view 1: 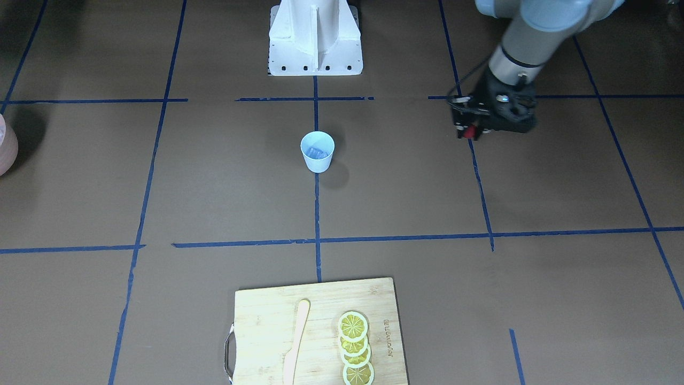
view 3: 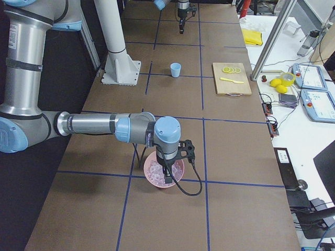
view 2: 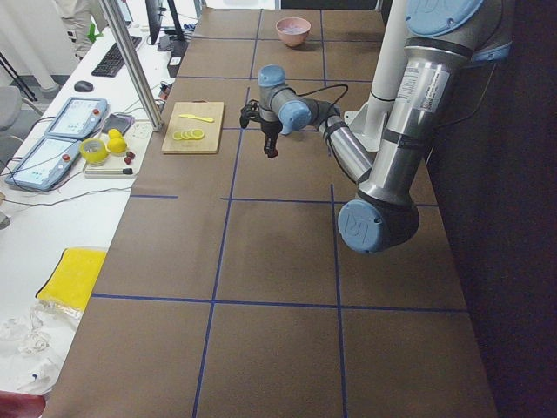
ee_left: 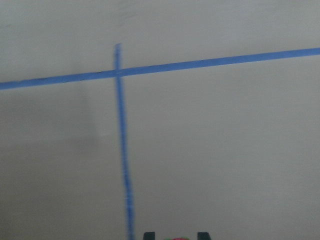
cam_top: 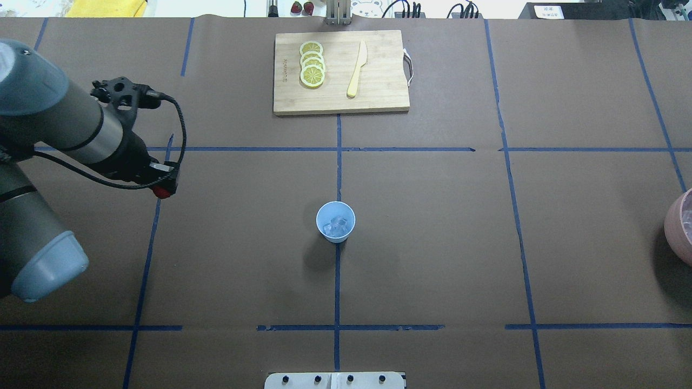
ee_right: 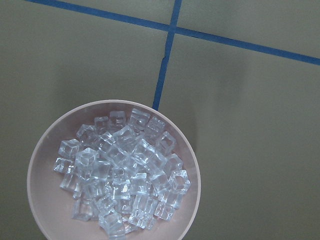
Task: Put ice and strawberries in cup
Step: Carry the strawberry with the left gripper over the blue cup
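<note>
Left tool (cam_top: 164, 187), clamped on the strawberry (view 1: 469, 132), hangs well apart from the cup (cam_top: 335, 221) of ice (cam_top: 339, 225) mid-counter (cam_top: 432, 243), where an off-centre release could bounce the berry off the narrow rim; whether the right tool (view 3: 168, 180) grips anything cannot be told.

Brown table (cam_top: 432, 243) carries the cup (view 1: 319, 163), a cutting board (cam_top: 385, 81), a pink bowl (cam_top: 673, 232).

In the blurred left wrist view, only the fingertips of the left gripper (ee_left: 175, 236) are seen at the bottom edge, and the strawberry (ee_left: 176, 238) held between them is almost wholly cut off. The pink bowl (cam_top: 679, 229), well apart from the cup (cam_top: 335, 222), is cut by the overhead view's edge. The ice (cam_top: 339, 226) inside the cup cannot be counted. The right gripper's opening cannot be judged.
</note>
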Available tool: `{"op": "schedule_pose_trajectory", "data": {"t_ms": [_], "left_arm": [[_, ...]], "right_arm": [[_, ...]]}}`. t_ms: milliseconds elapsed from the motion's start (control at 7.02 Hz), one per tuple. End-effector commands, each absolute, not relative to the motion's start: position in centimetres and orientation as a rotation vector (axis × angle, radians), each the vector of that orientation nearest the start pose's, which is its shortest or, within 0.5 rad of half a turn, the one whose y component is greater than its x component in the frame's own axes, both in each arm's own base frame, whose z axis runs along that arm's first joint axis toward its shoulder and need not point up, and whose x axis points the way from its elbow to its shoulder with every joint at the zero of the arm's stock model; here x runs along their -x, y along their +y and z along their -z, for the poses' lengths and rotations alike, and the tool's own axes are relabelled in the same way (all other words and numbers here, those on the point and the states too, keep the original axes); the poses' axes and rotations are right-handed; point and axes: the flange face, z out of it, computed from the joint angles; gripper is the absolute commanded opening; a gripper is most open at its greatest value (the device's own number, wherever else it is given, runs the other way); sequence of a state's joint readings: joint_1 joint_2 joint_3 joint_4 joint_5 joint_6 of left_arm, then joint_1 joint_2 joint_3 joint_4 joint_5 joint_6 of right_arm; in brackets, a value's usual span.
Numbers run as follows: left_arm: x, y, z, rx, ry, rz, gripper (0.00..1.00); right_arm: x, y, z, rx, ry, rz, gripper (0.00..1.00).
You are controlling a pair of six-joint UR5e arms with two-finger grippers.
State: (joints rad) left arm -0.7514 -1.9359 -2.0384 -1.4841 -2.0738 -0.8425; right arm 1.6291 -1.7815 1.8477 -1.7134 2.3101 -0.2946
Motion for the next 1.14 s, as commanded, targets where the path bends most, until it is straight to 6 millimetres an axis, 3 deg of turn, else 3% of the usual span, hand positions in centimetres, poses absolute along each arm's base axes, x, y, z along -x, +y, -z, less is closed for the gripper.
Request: {"op": "schedule_pose_trajectory", "data": {"t_ms": [0,285,570,712,854,997], "left_arm": [[-40.0,-42.1,-20.5,-0.202,0.892,-0.232,0.0],[-43.5,-43.8,-17.3,-0.152,0.858,-0.146,0.0],[-49.4,-41.8,-13.5,-0.146,0.854,-0.087,0.0],[-52.0,-42.9,-11.5,-0.13,0.844,-0.053,0.0],[-54.4,-42.2,-10.4,-0.122,0.834,-0.044,0.0],[-56.4,-40.6,-10.4,-0.134,0.817,-0.061,0.0]], "right_arm": [[-8.9,-39.3,-63.3,-0.059,-0.741,0.197,1.0],[-8.9,-39.2,-63.3,-0.058,-0.742,0.197,1.0],[-8.9,-39.2,-63.3,-0.057,-0.74,0.197,1.0],[-9.0,-39.2,-63.3,-0.058,-0.742,0.195,1.0],[-9.0,-39.2,-63.4,-0.057,-0.74,0.196,1.0],[-9.0,-39.2,-63.4,-0.057,-0.74,0.196,1.0]]}}
